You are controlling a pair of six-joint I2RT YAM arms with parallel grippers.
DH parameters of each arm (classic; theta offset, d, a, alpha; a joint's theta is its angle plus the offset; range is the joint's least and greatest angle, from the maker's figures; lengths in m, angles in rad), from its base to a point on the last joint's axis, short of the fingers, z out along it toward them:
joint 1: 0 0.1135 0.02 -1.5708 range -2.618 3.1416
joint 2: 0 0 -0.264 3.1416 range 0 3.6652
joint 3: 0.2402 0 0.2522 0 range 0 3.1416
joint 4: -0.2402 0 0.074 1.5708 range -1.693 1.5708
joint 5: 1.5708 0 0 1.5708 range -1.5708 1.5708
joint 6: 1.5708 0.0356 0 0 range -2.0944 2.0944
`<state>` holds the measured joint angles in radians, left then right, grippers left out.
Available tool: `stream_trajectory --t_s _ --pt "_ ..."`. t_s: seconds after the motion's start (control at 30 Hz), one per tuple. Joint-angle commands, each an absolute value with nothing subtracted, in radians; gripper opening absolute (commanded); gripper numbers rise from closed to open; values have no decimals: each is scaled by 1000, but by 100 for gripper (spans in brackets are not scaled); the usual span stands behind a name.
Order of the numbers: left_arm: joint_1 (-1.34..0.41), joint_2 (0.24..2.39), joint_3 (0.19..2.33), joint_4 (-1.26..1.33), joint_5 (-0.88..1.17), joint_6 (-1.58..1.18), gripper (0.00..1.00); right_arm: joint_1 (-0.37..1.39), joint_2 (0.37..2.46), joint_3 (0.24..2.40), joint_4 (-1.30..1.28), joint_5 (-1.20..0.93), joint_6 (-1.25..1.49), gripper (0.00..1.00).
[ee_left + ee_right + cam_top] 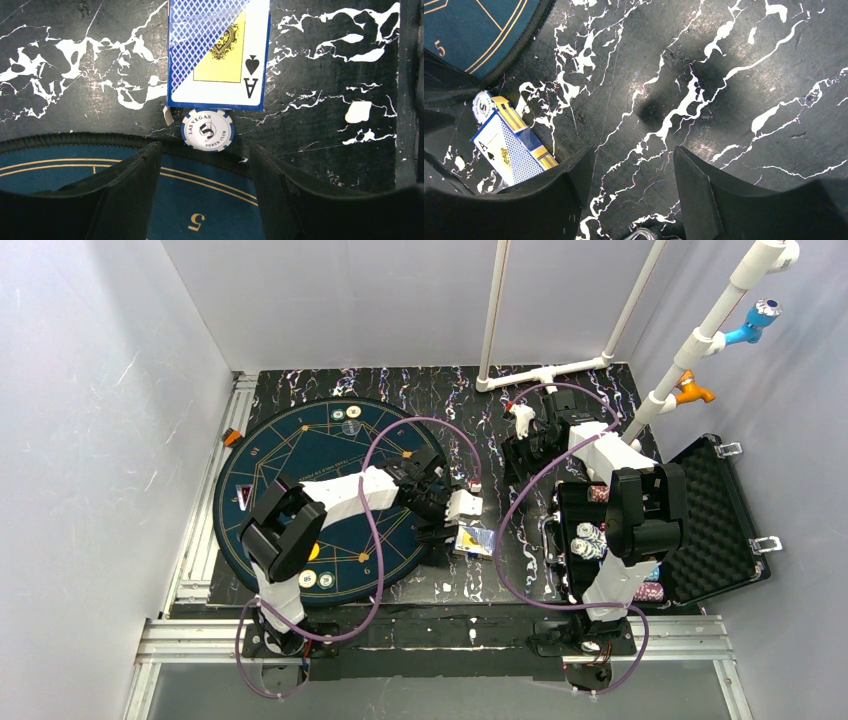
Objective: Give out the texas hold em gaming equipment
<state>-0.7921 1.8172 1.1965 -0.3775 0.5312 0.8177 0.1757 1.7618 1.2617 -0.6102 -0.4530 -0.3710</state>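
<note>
Two black jaws of the left gripper (205,150) stand apart with nothing between them, hanging low over the rim of the blue mat (60,170). Just beyond that rim, on the marbled table (75,75), a white poker chip (207,130) with blue edge stripes lies flat. It touches the near short edge of the card pack (220,55), which lies past it. The step in hand looks like taking that chip. The jaws should come down centred on it, one finger to each side, and close across its width without nudging the pack. A chip this thin will likely slip unless the tips reach right down to the table. Farther off, the right gripper (634,152) hovers over the same marbled surface, likewise parted and holding nothing. Beyond it the black case (720,530) sits open with stacked chips (588,540) inside.
</note>
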Motion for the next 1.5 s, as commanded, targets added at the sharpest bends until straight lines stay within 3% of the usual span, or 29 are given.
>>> stream_trajectory --t_s 0.0,0.47,0.6,0.7,0.9,1.47 --pt "-793 1836 1177 -332 561 793 64 167 1729 1278 -611 -475 -387 68" --pt "-824 1885 1112 -235 519 757 62 167 1729 1278 -611 -473 -388 68" --pt "-827 1890 1093 -229 502 765 52 167 1727 1278 -611 -472 -388 68" --pt "-827 1881 1083 -234 478 776 38 167 1728 1276 -609 -470 -388 68" --pt "-828 1849 1118 -263 502 745 27 165 1731 1278 -609 -470 -388 67" --pt "-804 1726 1302 -395 540 663 25 166 1729 1279 -610 -476 -387 66"
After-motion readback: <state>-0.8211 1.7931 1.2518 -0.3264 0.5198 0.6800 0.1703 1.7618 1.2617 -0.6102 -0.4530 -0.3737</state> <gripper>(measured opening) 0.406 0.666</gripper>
